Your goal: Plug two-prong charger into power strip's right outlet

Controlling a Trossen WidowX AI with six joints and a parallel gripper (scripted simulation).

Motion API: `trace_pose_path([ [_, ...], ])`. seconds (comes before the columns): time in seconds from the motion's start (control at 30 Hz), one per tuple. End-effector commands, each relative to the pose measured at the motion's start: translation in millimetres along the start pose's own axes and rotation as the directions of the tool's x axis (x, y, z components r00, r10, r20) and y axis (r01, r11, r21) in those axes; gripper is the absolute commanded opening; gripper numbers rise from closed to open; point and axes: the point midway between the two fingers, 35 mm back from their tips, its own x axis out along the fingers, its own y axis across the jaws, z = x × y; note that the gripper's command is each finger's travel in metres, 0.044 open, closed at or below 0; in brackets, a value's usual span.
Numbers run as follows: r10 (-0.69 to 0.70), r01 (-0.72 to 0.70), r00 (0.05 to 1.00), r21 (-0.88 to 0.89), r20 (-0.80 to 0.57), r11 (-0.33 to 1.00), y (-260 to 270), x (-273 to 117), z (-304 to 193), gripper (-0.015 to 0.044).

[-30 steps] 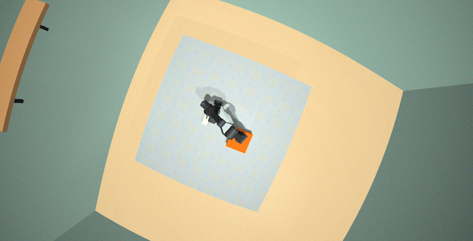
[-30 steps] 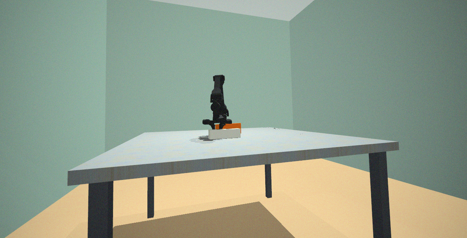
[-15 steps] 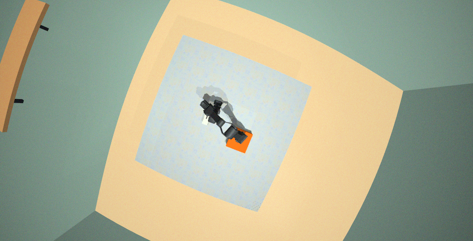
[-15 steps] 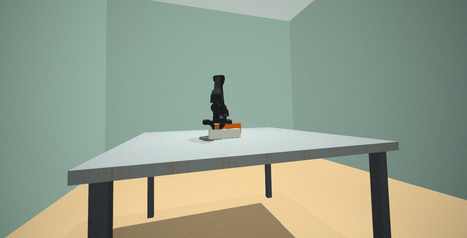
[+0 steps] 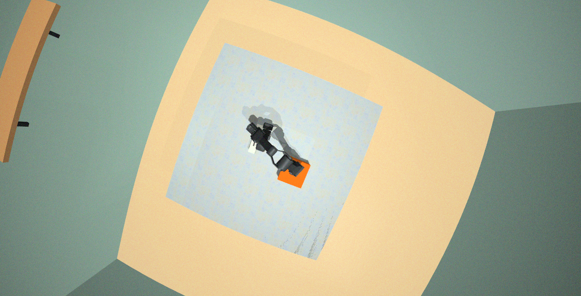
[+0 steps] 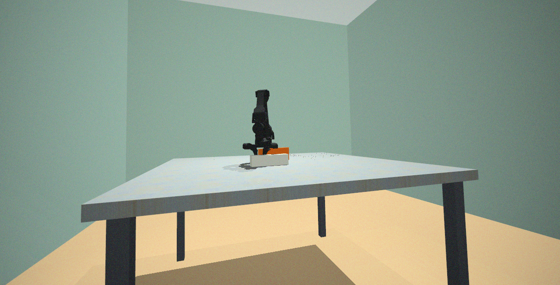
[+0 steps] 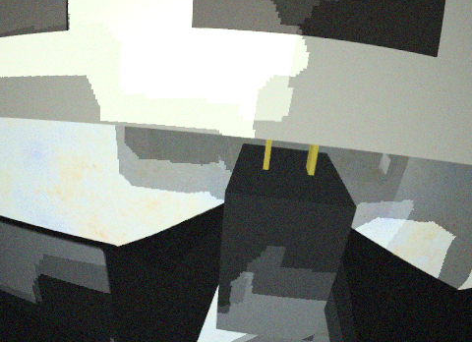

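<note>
Pale cream plastic fills the upper wrist view: the power strip point(image 7: 197, 61) faces the camera, a dark slot point(image 7: 33, 4) cut off at the left edge and a longer dark slot point(image 7: 315, 8) toward the right. Below that right slot the gripper point(image 7: 285, 297) is clamped on the black charger point(image 7: 285, 238), whose two yellow prongs point(image 7: 289, 159) point at the strip's lower edge. The pickup looks done and the approach well along; insertion appears not yet made, since both prongs show in full. Whether their tips touch the strip cannot be told. The dark bars may be the outlets, but that is unclear. In the exterior view the arm point(image 6: 261, 123) hides the charger entirely.
</note>
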Motion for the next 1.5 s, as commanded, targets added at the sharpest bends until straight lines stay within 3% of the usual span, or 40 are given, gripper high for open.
trace_pose_path([
  [0.0, 0.003, -0.003, 1.0, -0.006, 0.011, 1.0, 0.7, -1.1, -1.0, 0.0],
  [1.47, 0.003, -0.002, 1.0, -0.006, 0.017, 1.0, 1.7, -1.2, -9.8, 0.0],
])
